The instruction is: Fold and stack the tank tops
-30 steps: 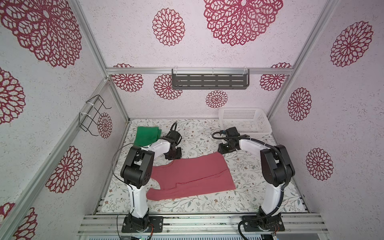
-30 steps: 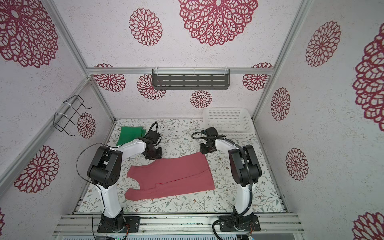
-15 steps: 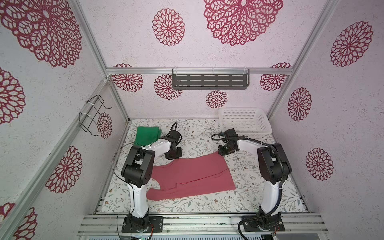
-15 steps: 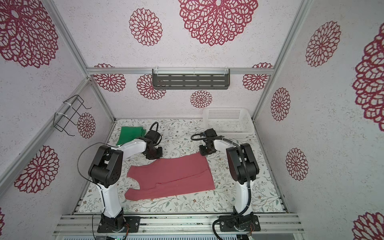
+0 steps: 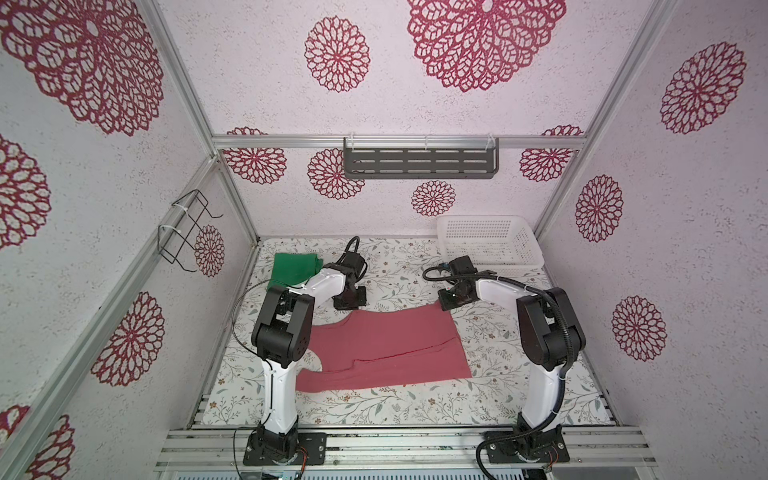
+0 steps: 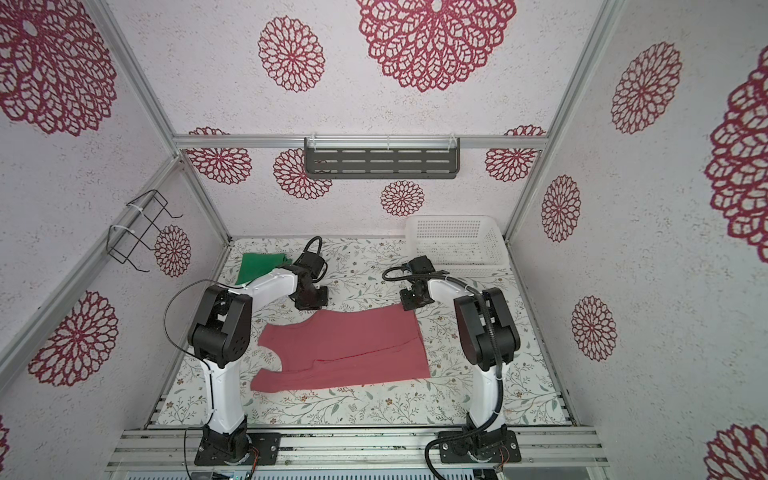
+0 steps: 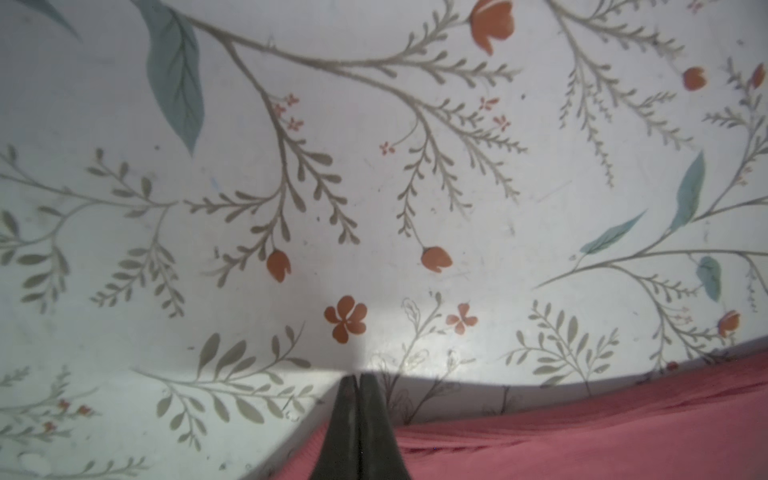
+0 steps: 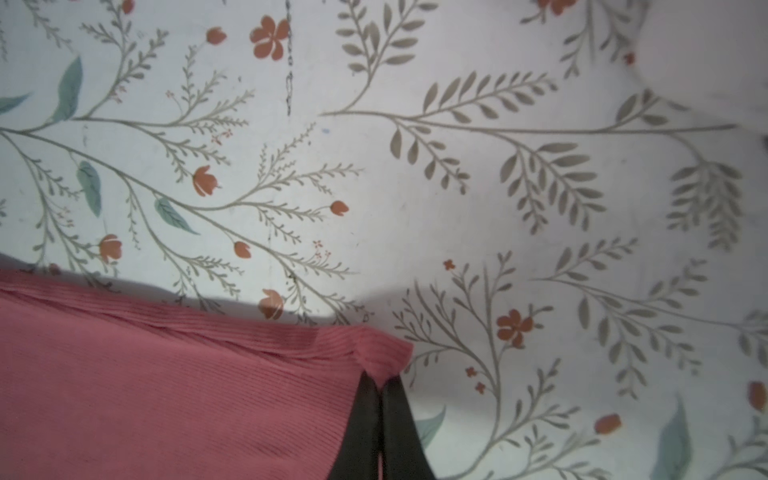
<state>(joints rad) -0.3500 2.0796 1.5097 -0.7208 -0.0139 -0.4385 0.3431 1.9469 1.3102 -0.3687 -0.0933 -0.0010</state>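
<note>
Status: pink top flat, just robot-side of basket; green top folded, well left of basket. R gripper clamped on pink top's corner nearest basket. L gripper closed farther along that edge — catch unconfirmed (tips look bare). Rec: lift both level, edge taut.

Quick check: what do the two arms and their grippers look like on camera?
Both the left arm and right arm have white links, chunky black joints and black base plates. A thin black wire loops beside the left one; a thick ribbed black hose runs along the right. The left gripper and right gripper end in slim dark tapered fingers. No markings show.
</note>
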